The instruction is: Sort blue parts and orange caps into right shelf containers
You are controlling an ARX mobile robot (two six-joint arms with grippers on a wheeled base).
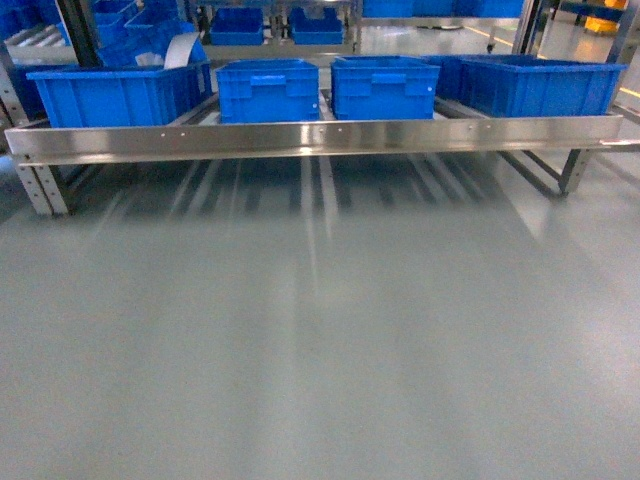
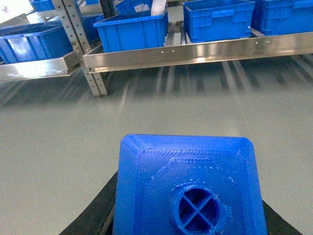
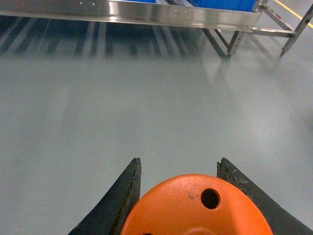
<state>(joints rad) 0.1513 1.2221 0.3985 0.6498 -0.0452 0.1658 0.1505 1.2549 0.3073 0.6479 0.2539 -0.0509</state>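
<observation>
You are carrying both parts. In the left wrist view, a bright blue block with a round cross-ribbed hole in its top face fills the lower frame, pinched between the dark fingers of the left gripper. In the right wrist view, an orange cap with a small hole in its flat top sits between the two black fingers of the right gripper, which is closed on it.

Neither arm shows in the head view. There, four large blue crates stand in a row behind the steel front rail of a low shelf: far left crate, centre-left crate, centre-right crate, far right crate. Bare grey floor lies between you and the rail, so the crates look well out of reach.

To do this step well, close in squarely on the rail's middle and stop just short of it. Lift each part above the rail and the crate's rim before releasing. Use separate crates for block and cap. Keep both grips firm while the base moves.
</observation>
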